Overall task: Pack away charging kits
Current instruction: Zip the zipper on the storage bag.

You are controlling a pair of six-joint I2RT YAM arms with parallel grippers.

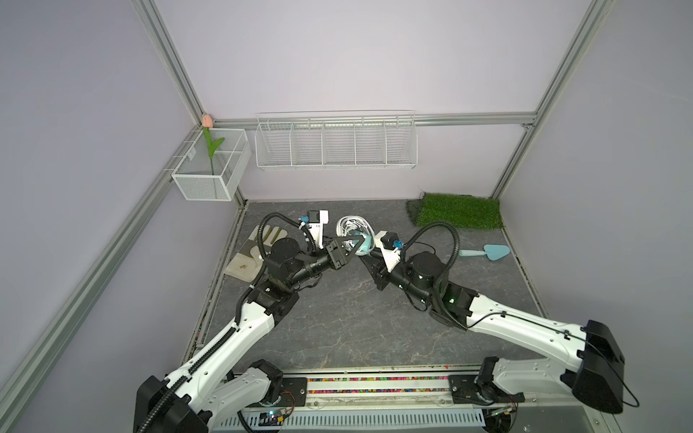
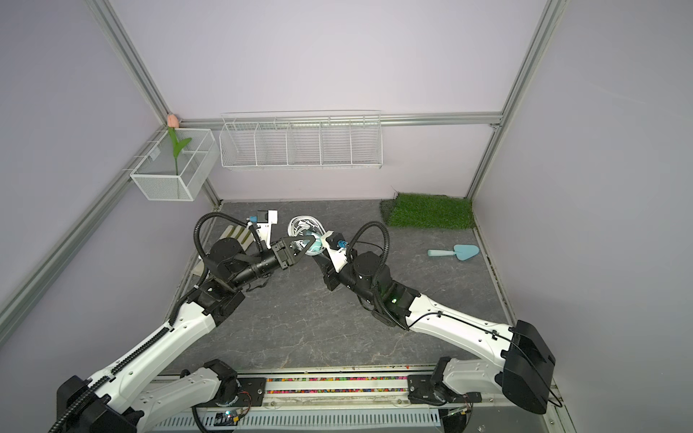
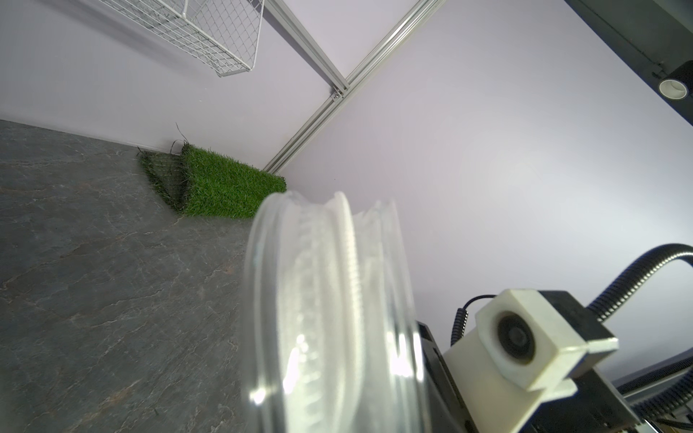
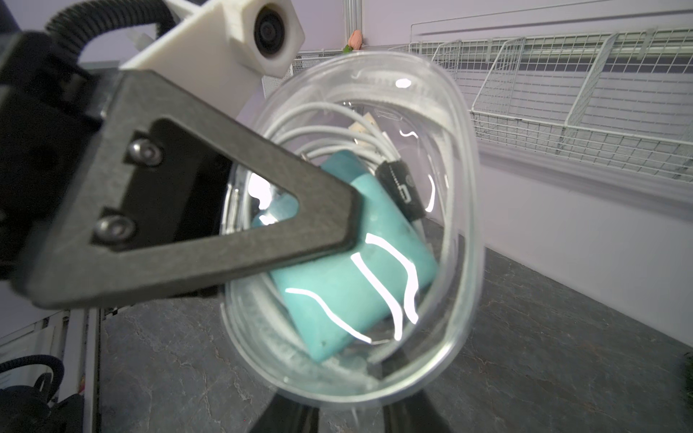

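Left gripper [image 1: 354, 243] is closed to a narrow gap on the clear oval case [image 1: 352, 226] and holds it in the air above the grey table [image 1: 337, 318], near the back wall. Right gripper [image 4: 352, 421] shows only two dark fingers [image 4: 285, 421] beside the lower rim of the case; I cannot tell if they press it. Inside the case lie a teal plug adapter [image 4: 348, 296] and a coiled white cable [image 4: 322, 112]. A black band [image 4: 401, 187] on the cable has a pale mark, too blurred to read. The mesh box [image 1: 202, 183] on the left wall holds a tulip [image 1: 207, 120]. The left wrist view shows the case from its edge only, contents hidden; the right wrist view looks through its clear wall.
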